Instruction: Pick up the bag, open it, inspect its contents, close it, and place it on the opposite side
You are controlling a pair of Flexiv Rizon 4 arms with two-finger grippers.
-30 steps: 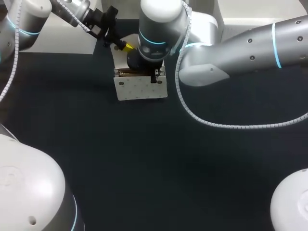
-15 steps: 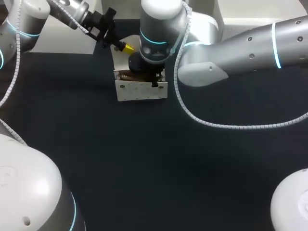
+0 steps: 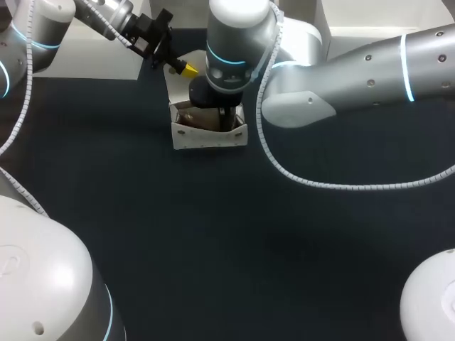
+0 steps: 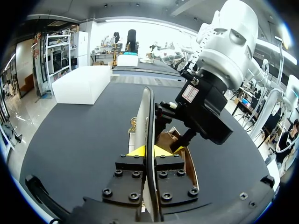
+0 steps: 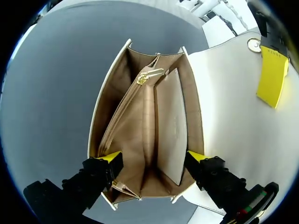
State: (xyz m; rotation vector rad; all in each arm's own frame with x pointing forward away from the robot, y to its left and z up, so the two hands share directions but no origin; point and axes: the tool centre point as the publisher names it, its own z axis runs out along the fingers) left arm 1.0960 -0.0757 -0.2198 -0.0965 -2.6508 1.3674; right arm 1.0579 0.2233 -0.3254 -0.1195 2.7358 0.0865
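A white bag (image 3: pixel 207 135) stands at the back of the dark table, its mouth wide and its tan lining (image 5: pixel 145 116) with a zip pocket in plain sight. My left gripper (image 3: pixel 186 69) is shut on the bag's raised white flap (image 4: pixel 146 107), pinching its edge between the yellow tips (image 4: pixel 149 150). From the right, my right arm reaches past the middle. Its gripper (image 3: pixel 225 115) hangs straight over the mouth. That gripper (image 5: pixel 153 158) is open, one yellow tip by the front wall and the other by the flap side. The flap (image 5: pixel 229 93) and a left fingertip (image 5: pixel 272 77) lie beside it.
White blocks (image 3: pixel 92 60) (image 3: pixel 377 25) line the far edge behind the bag. The dark tabletop (image 3: pixel 213 234) stretches out in front of the bag. My right arm's cable (image 3: pixel 284 170) loops low over the table to the bag's right.
My right gripper has gone from shut to wide open over the bag. The bag's mouth has spread and more of the tan lining shows. The left gripper has kept hold of the flap.
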